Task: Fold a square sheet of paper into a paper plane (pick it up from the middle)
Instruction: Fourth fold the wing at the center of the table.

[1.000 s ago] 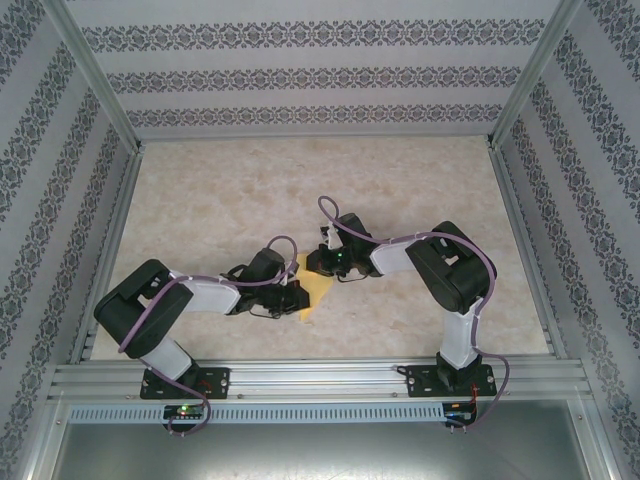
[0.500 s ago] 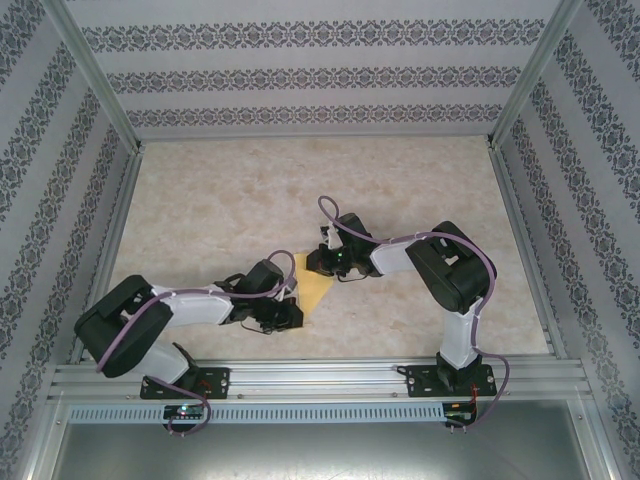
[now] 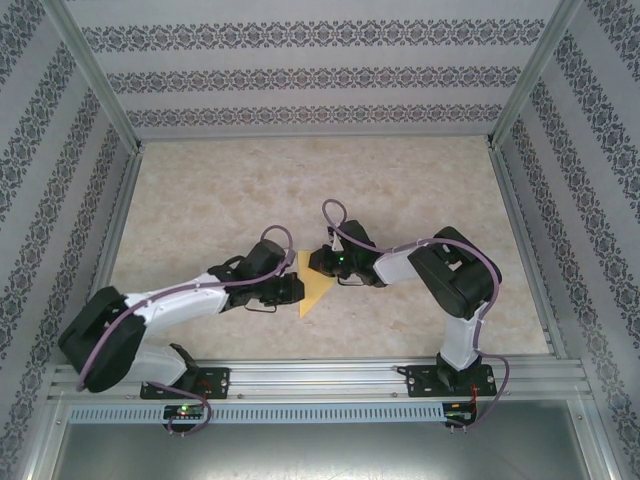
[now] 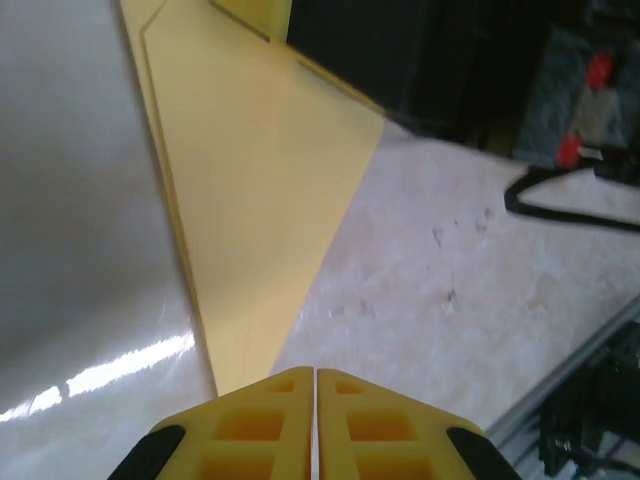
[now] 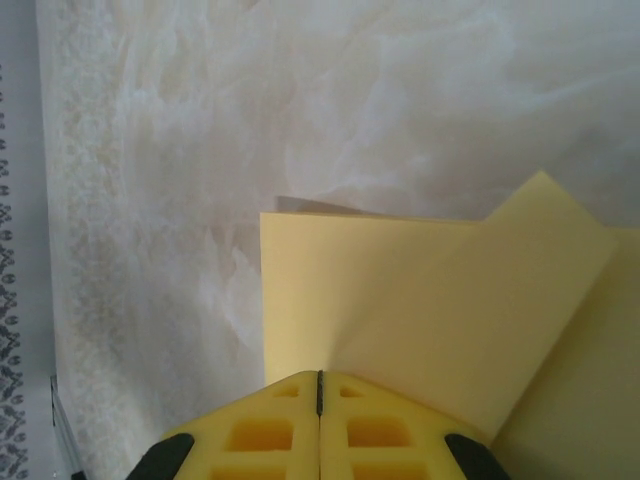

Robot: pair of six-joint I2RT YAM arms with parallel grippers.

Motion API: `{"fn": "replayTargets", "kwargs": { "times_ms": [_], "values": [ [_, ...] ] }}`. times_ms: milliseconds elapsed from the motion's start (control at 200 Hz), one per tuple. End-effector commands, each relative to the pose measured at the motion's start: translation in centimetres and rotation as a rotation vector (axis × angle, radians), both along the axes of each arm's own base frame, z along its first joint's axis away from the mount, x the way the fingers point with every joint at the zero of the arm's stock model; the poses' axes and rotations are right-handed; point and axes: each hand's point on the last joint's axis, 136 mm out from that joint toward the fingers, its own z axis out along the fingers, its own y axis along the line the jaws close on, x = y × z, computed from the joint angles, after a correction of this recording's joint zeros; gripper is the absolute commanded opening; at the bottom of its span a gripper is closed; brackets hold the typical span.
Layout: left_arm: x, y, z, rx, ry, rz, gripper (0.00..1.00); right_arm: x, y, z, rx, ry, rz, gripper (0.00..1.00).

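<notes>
yellow paper (image 3: pixel 318 291) on the marbled table (image 3: pixel 430 190); left pincer (image 4: pixel 314 388) slightly open, right pincer (image 5: pixel 320 386) clenched.

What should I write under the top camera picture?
Left gripper, slightly open, and right gripper, shut, meet at the folded yellow paper.

High rear overview of the table (image 3: pixel 420 190); two close, low wrist views onto the same paper (image 3: pixel 318 290)
</notes>
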Motion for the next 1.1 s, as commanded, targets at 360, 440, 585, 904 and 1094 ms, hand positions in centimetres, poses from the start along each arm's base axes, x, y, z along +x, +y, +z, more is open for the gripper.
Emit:
{"fn": "replayTargets", "kwargs": {
  "times_ms": [360, 440, 585, 904, 1094],
  "values": [
    [-0.7, 0.9, -6.6, 0.147, 0.130, -0.048, 0.08, -1.5, -3.8, -3.5, -0.170, 0.071, -0.100, 0.09],
    [-1.9, 2.4, -8.1, 0.229, 0.165, -0.075, 0.04, -1.2, -2.6, -2.1, -0.097, 0.051, -0.025, 0.11],
    [-2.8, 3.4, -9.4, 0.251, 0.181, -0.066, 0.03, -0.2, -3.1, 0.8, -0.064, -0.017, 0.018, 0.11],
    [-2.4, 3.2, -9.5, 0.247, 0.176, -0.056, 0.02, -2.4, -0.1, 1.5, 0.002, -0.003, 0.195, 0.04],
    [-2.5, 3.3, -9.7, 0.244, 0.180, -0.043, 0.02, -2.7, -0.7, -2.3, -0.043, 0.059, 0.148, 0.04]
  ]
}}
